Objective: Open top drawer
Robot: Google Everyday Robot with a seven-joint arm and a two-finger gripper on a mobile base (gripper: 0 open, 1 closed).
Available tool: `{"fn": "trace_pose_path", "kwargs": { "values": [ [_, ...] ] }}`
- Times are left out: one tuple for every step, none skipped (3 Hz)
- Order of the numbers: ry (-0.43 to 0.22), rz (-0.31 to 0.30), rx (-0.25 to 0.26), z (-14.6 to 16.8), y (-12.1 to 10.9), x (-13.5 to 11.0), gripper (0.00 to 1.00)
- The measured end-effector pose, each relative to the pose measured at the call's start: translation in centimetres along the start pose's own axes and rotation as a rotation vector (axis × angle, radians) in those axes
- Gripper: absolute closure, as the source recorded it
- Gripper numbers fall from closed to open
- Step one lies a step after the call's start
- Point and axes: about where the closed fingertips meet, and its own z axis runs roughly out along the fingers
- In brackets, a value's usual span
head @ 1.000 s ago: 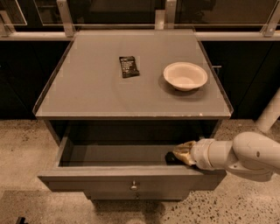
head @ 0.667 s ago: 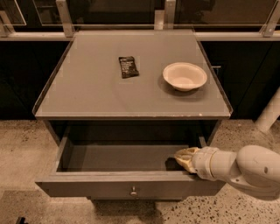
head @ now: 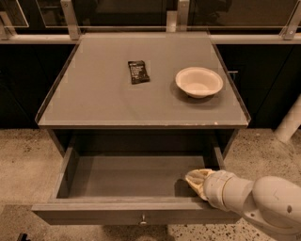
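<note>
We see the top drawer (head: 127, 178) pulled well out beneath the bench (head: 94, 99), its length running left to right. Our gripper (head: 196, 181) sits inside its front right corner; whether it grasps anything, we cannot tell.

floor (head: 23, 160): pale, speckled, stone-like; seen left and right of the central unit and along the near edge.
grey cabinet (head: 94, 101): centre; flat matte top with a thin raised lip at left, right and near sides.
dark cupboards (head: 23, 80): low, flanking it left and right; the right one bears a small metal handle (head: 233, 73).
far side: pale ledge (head: 37, 38) carrying glass panels (head: 122, 12) between metal posts (head: 70, 19).
light: dim, soft.
gripper (head: 197, 181): near right, below the cabinet top's front edge.
</note>
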Motion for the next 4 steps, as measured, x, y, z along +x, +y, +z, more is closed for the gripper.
{"fn": "trace_pose_path", "kwargs": {
  "values": [
    [-0.023, -0.08, 0.102, -2.5, 0.2, -2.5, 1.0],
    [-0.042, -0.152, 0.212, -5.0, -1.2, -5.9, 0.95],
    [-0.042, -0.155, 0.217, -5.2, -1.2, -6.1, 0.77],
    [-0.042, -0.155, 0.217, -5.2, -1.2, -6.1, 0.53]
  ]
}}
